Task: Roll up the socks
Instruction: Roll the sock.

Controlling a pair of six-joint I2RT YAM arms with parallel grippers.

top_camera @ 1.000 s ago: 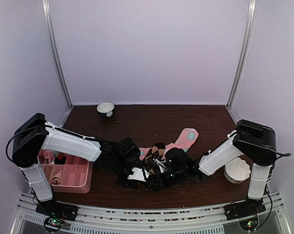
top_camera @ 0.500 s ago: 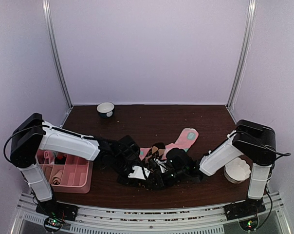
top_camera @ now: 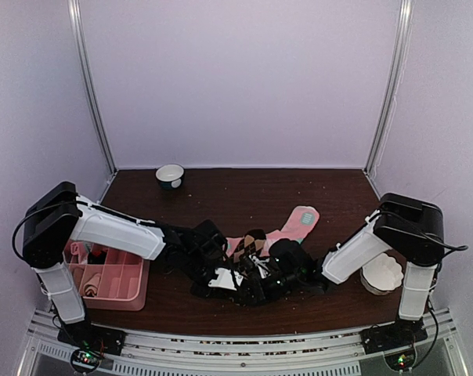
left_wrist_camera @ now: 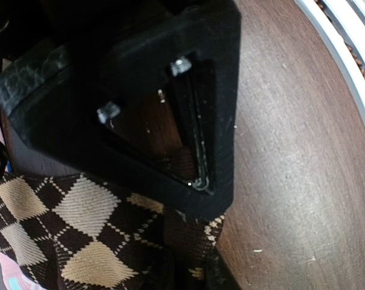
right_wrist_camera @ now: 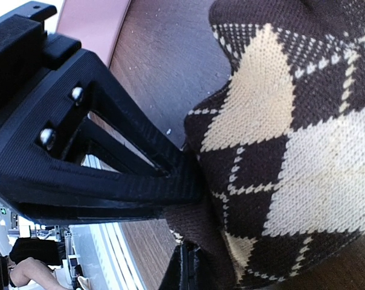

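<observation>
Pink sock [top_camera: 295,225] lies diagonally, toe far-right; left gripper [top_camera: 235,276] and right gripper [top_camera: 254,276] each clamp the argyle sock [right_wrist_camera: 291,151].

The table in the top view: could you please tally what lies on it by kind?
Bowls: 2 (back bowl, right bowl)
Tray: 1
Socks: at least 2 (pink sock, argyle sock), pile partly hidden
Total: at least 5

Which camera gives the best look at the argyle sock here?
Right wrist: the argyle sock fills much of the frame, and its diamond knit is sharp and well lit. Left wrist shows a darker part of it at lower left. Top external shows only a small, mostly covered patch.
</observation>
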